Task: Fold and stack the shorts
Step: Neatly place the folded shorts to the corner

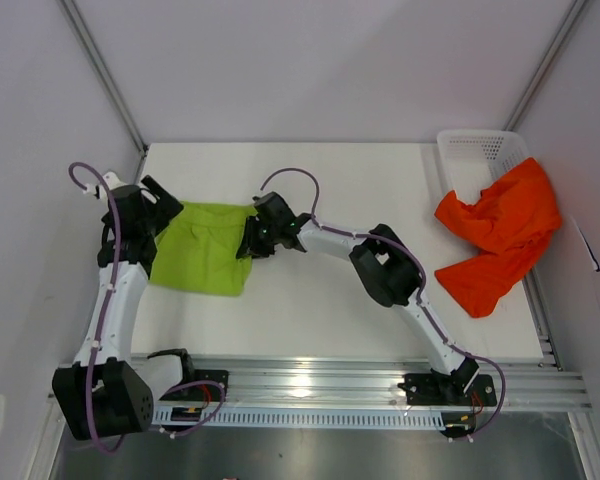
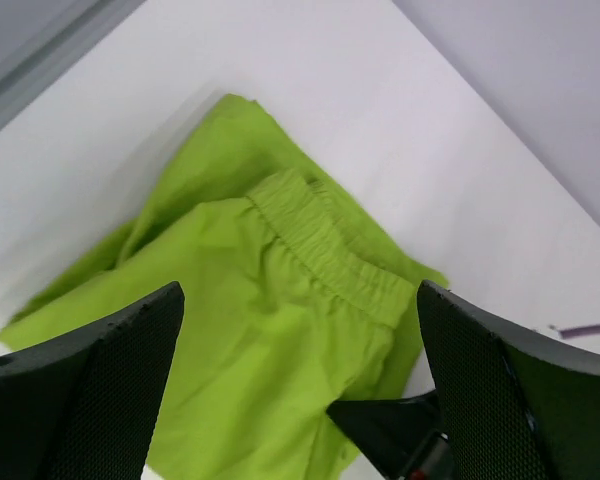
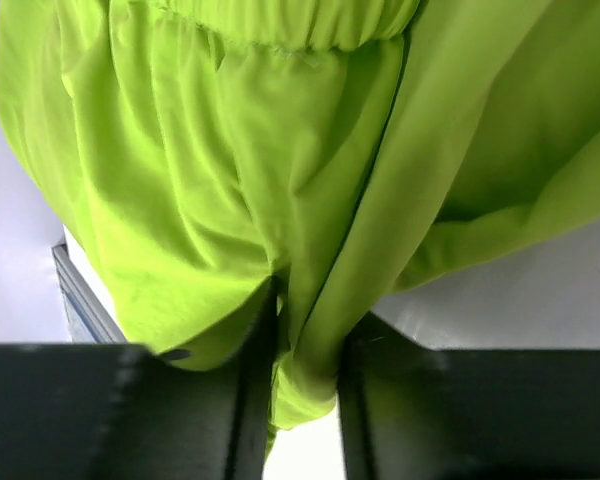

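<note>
The lime green shorts (image 1: 205,248) lie folded on the white table's left part, waistband (image 2: 330,245) across the top. My left gripper (image 1: 167,216) hovers at their left edge, jaws wide open (image 2: 300,290) with nothing between them. My right gripper (image 1: 252,238) is at their right edge; its fingers (image 3: 305,340) stand a little apart with a fold of the green cloth (image 3: 230,150) lying between them. The orange-red shorts (image 1: 500,230) lie crumpled at the far right, partly draped over the basket.
A white mesh basket (image 1: 470,150) stands at the table's back right corner. The white table (image 1: 330,310) ends in a metal rail (image 1: 380,385) at the near edge. Grey walls close in on the left, right and back.
</note>
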